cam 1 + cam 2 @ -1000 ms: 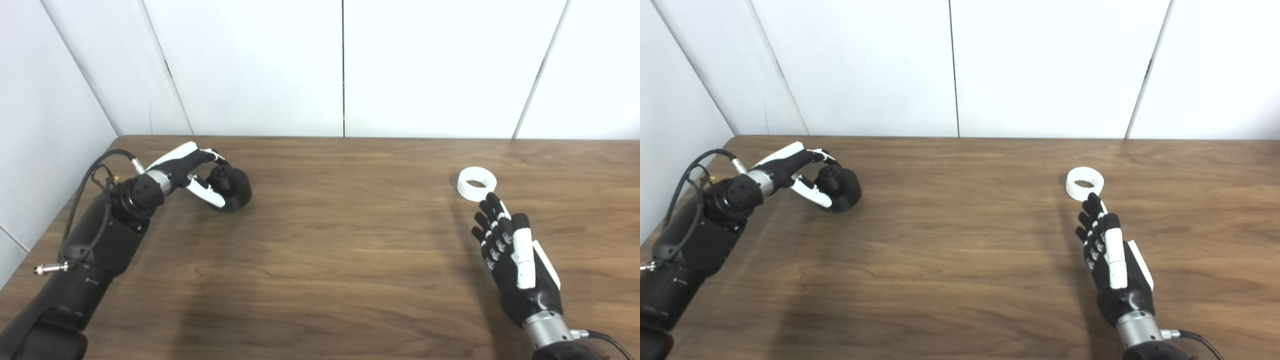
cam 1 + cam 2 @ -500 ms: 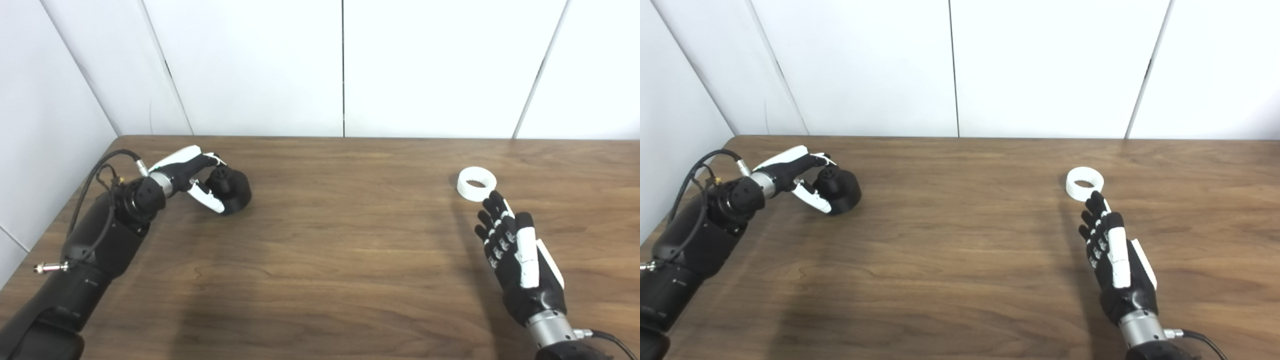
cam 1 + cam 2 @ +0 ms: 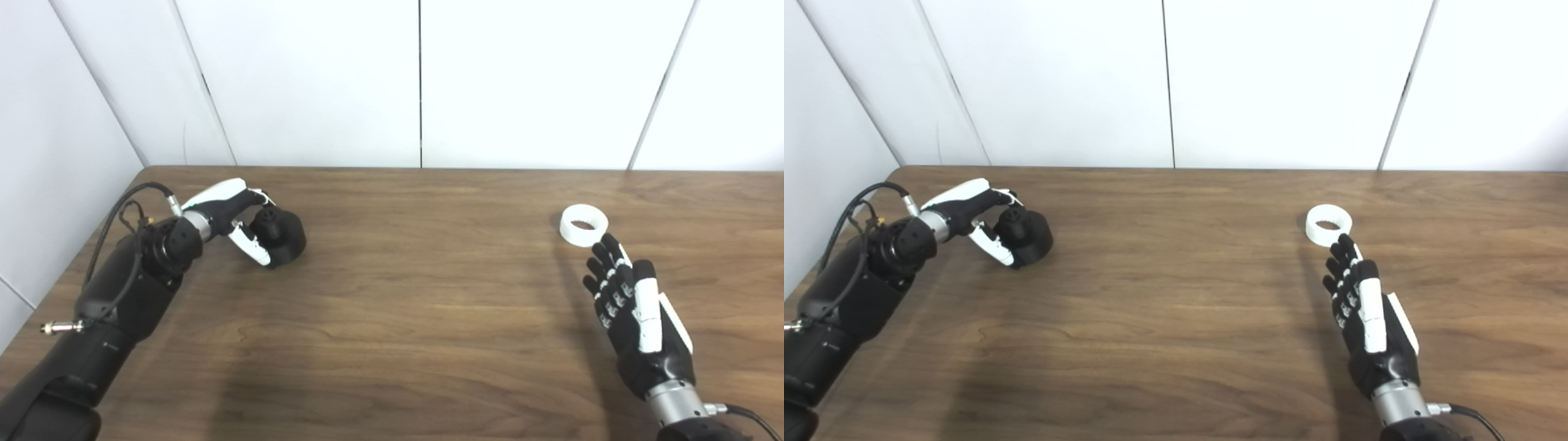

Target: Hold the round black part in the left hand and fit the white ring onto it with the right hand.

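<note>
The round black part (image 3: 284,230), with a small knob on top, is at the far left of the table, tipped toward my left hand (image 3: 236,215). That hand is shut on it: fingers curl over the knob and the white thumb presses its near side. The white ring (image 3: 584,225) lies flat on the table at the right. My right hand (image 3: 634,318) is open, fingers straight and close together, palm turned left. Its fingertips (image 3: 1340,245) reach the ring's near edge; I cannot tell whether they touch it.
The wooden table (image 3: 416,294) runs to white wall panels at the back and along the left side. A loose cable (image 3: 125,205) loops off the left wrist. Nothing else stands on the table between the two hands.
The left hand has drawn the black part slightly toward the arm. The right hand has slid a little back and to the right.
</note>
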You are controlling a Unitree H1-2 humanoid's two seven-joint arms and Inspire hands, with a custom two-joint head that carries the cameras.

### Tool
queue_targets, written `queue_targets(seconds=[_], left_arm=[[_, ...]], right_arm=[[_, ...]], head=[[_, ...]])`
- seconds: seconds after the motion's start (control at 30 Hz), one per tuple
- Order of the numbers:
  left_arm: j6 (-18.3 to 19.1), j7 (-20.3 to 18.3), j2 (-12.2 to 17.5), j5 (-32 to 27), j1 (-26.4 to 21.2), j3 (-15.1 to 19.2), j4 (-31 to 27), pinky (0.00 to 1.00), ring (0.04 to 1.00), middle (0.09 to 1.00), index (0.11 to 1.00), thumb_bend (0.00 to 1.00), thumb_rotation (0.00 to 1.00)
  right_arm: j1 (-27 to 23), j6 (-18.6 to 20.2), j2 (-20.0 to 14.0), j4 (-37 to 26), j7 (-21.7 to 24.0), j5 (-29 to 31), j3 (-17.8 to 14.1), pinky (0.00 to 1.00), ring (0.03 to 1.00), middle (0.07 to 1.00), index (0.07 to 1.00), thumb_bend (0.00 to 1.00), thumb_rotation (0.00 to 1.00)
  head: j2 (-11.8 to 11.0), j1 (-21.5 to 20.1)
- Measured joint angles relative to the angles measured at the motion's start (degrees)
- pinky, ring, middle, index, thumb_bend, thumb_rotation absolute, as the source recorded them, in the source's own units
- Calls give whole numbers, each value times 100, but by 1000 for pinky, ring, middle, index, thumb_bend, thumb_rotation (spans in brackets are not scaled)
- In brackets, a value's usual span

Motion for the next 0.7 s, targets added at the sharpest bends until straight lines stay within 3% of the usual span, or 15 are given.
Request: queue_targets(seconds=[0.27,0.7], left_arm=[[-143,8,0,20,31,31,-15,1000,1000,925,645,932,106],[-361,157,-1,-4,254,109,-284,1000,1000,937,656,923,107]], right_arm=[[-12,0,1,0,0,-9,8,1000,1000,1000,1000,691,1000],[-22,0,-5,0,1,-8,24,1000,1000,1000,1000,692,1000]], head=[[18,0],[35,-18]])
